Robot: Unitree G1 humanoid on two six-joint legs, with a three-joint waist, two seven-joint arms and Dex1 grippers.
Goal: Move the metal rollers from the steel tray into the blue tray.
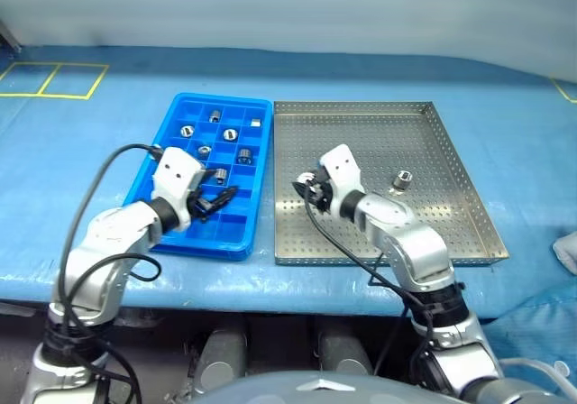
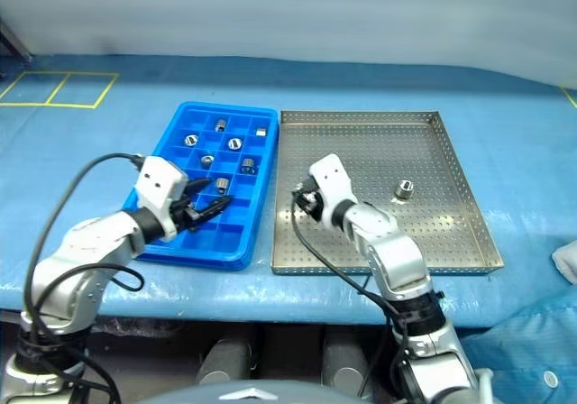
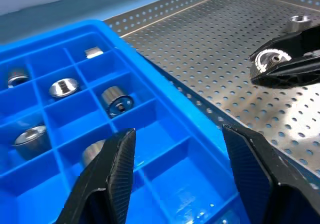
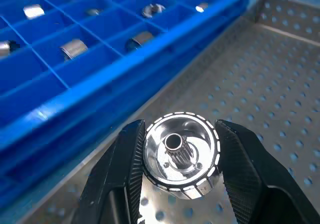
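Observation:
The steel tray (image 1: 433, 233) lies at the right, with the blue tray (image 1: 171, 115) touching its left side. One metal roller (image 1: 402, 180) stands loose on the steel tray's floor. My right gripper (image 4: 180, 130) is shut on another roller (image 4: 181, 156), lifted a little above the steel tray's left part near the blue tray. Several rollers sit in separate compartments of the blue tray. My left gripper (image 3: 180, 134) hangs open over the blue tray's near compartments with nothing between its fingers.
Both trays rest on a blue table cover (image 1: 505, 106). Yellow tape lines (image 1: 54, 79) mark the far left corner. A white object (image 1: 568, 251) pokes in at the right edge. Black cables loop from both forearms.

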